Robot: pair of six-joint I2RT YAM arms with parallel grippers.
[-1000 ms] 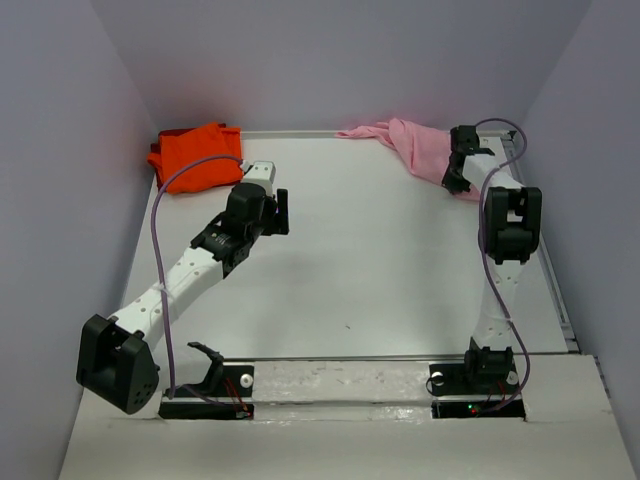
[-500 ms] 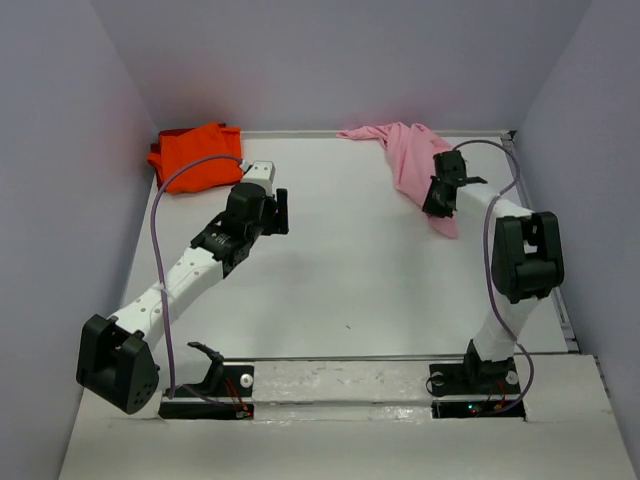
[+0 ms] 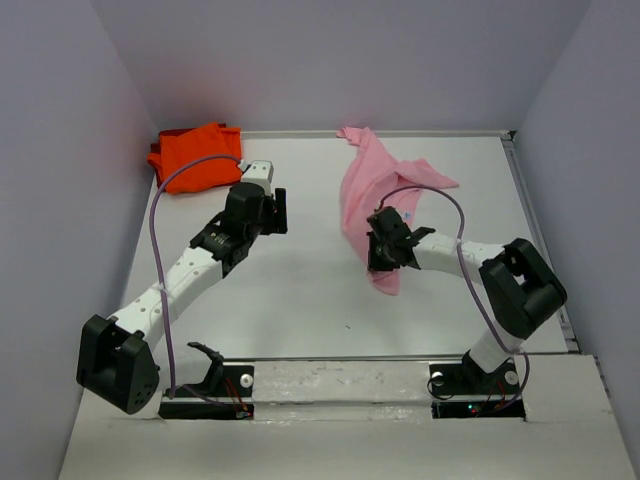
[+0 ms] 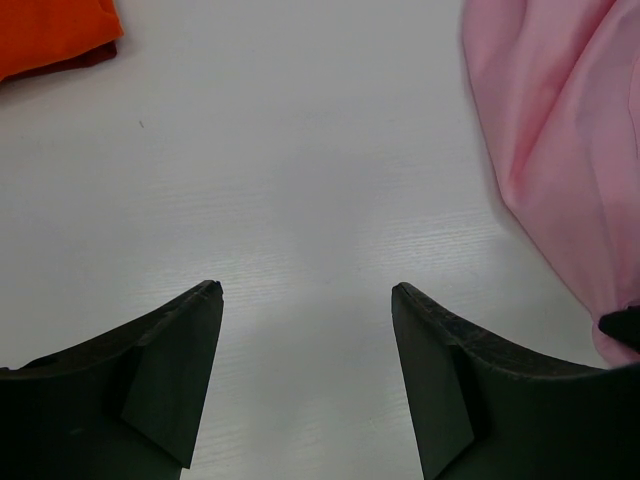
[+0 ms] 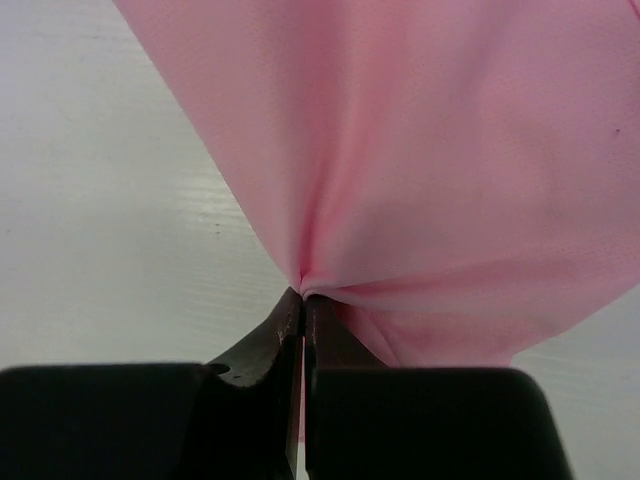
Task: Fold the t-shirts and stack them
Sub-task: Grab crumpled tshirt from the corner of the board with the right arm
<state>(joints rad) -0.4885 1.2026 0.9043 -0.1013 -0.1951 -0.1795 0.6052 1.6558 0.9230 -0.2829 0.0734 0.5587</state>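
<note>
Pink t-shirt (image 3: 362, 195): dragged from far-right corner to middle of counter (image 3: 300, 300), pinched in clenched right claw (image 5: 302, 297). Orange t-shirt (image 3: 195, 155): unmoved, far-left corner. Left claw (image 4: 307, 290): released, empty. Right wrist view alone shows the pinch.

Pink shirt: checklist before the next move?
1. Right end effector shut on pink shirt: ok.
2. Left end effector open, empty, over bare table: ok.
3. Pink shirt flat for folding: not ok, bunched, strung from the grip toward the far edge.
4. Which part is pinched, hem or sleeve: cannot tell.
5. Orange shirt out of both arms' way, far left corner: ok.
</note>
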